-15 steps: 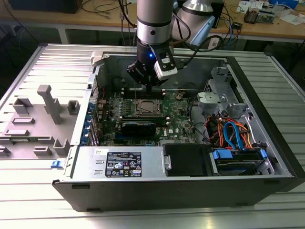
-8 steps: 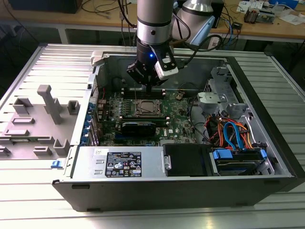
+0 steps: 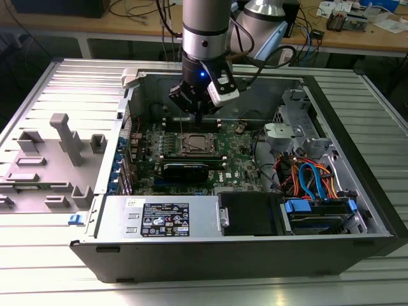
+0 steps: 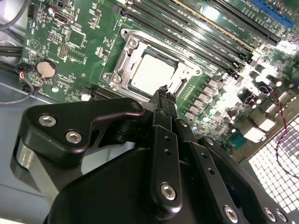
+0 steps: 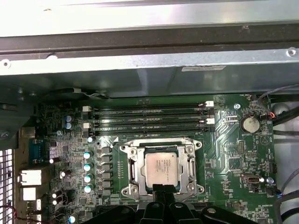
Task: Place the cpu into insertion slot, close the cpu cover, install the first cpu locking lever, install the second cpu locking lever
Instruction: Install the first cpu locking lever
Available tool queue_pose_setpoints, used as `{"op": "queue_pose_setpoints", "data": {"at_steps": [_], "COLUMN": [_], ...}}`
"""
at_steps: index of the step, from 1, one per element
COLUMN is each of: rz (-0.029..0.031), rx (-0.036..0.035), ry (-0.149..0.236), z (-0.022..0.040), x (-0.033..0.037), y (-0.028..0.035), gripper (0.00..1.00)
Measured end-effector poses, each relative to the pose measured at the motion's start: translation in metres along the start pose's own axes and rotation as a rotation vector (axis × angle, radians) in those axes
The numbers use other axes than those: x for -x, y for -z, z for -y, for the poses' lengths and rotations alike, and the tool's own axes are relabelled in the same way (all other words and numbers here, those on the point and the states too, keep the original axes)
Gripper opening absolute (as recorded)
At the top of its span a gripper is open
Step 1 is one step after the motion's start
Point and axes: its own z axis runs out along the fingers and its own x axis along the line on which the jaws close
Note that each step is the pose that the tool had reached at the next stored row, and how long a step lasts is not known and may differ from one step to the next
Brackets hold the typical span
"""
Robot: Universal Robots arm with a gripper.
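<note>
The cpu (image 5: pixel 161 168) lies flat in the insertion slot (image 3: pixel 194 145) on the green motherboard, its silvery top showing in both wrist views (image 4: pixel 152 72). The cpu cover (image 5: pixel 132 169) lies down around the chip as a metal frame (image 4: pixel 122 70). My gripper (image 4: pixel 162 89) hangs just above the near edge of the socket, shut, with nothing between its black fingers (image 5: pixel 163 189). In the exterior view my gripper (image 3: pixel 199 116) stands over the board's far side, above the socket. Whether the locking levers are hooked down I cannot tell.
The board sits deep in an open computer case (image 3: pixel 357 95) with tall walls. Long black memory slots (image 5: pixel 149 116) run beside the socket, and a black card (image 3: pixel 185 169) stands in front of it. Drive cage and coloured cables (image 3: pixel 312 182) fill the exterior view's right.
</note>
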Motion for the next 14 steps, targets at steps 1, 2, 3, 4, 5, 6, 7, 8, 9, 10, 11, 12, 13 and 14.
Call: {"op": "queue_pose_setpoints", "data": {"at_steps": [1, 2, 3, 4, 5, 6, 7, 8, 9, 10, 11, 12, 13, 14], "rz": [0.0005, 0.0009, 0.0013, 0.0014, 0.0014, 0.0013, 0.0020, 0.0029, 0.0026, 0.0025, 0.0025, 0.0026, 0.0026, 0.0025], "rx": [0.0001, -0.0001, 0.0002, 0.0005, 0.0007, 0.0007, 0.0006, 0.0006, 0.0005, 0.0005, 0.0005, 0.0006, 0.0007, 0.0006], "ry": [0.000, 0.000, 0.001, 0.004, 0.007, 0.016, 0.027, 0.044, 0.065, 0.069, 0.069, 0.069, 0.069, 0.069], "z": [0.0001, 0.0001, 0.0003, 0.0004, 0.0005, 0.0004, 0.0005, 0.0005, 0.0005, 0.0005, 0.0005, 0.0005, 0.0005, 0.0006], "x": [-0.0021, -0.0040, -0.0074, -0.0104, -0.0129, -0.0136, -0.0136, -0.0137, -0.0138, -0.0139, -0.0140, -0.0143, -0.0147, -0.0153], "y": [0.0000, 0.0000, -0.0001, -0.0001, -0.0002, -0.0002, -0.0002, -0.0002, -0.0002, -0.0002, -0.0002, -0.0003, -0.0003, -0.0003], "gripper": [0.11, 0.11, 0.11, 0.11, 0.11, 0.11, 0.11, 0.11, 0.11, 0.11, 0.11, 0.11, 0.11, 0.11]}}
